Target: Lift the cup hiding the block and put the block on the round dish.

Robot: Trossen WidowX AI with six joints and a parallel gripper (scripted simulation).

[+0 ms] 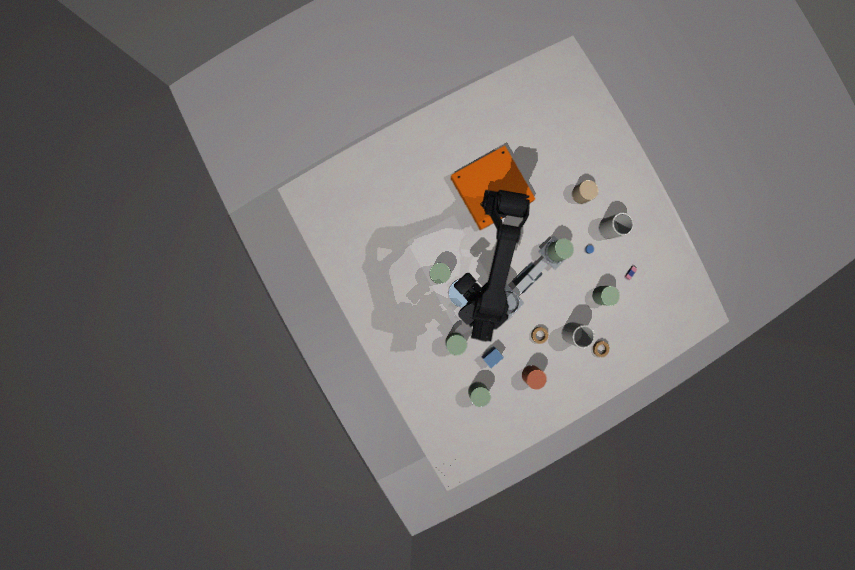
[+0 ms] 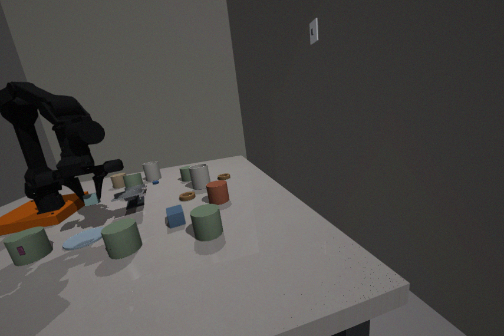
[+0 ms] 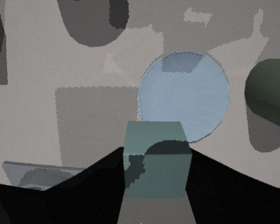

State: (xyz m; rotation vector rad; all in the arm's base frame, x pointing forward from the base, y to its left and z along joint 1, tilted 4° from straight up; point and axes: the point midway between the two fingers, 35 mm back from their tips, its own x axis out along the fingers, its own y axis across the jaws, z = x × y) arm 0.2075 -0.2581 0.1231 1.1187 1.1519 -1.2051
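Observation:
My gripper (image 2: pixel 89 200) (image 3: pixel 153 154) is shut on a teal block (image 2: pixel 91 198) (image 3: pixel 156 181). It holds the block in the air close to the round light-blue dish (image 1: pixel 454 293) (image 2: pixel 81 239) (image 3: pixel 184 95); in the wrist view the block overlaps the dish's lower edge. The arm hides part of the dish in the top view. The grey balance (image 1: pixel 530 275) stands on the other side, with a green cup (image 1: pixel 562 248) (image 2: pixel 132 180) upright on its far end. Its near end (image 1: pixel 513 304) bears no cup. No cup is above the dish.
Green cups (image 1: pixel 440 272) (image 1: pixel 456 344) (image 2: pixel 29 247) (image 2: pixel 122 239) stand on either side of the dish. A blue block (image 1: pixel 492 357) (image 2: pixel 175 217), a red cylinder (image 1: pixel 535 378) (image 2: pixel 217 193) and another green cup (image 1: pixel 480 396) (image 2: pixel 207 222) stand farther out. Grey open cups (image 1: pixel 614 231) (image 2: pixel 200 178) stand beyond the balance.

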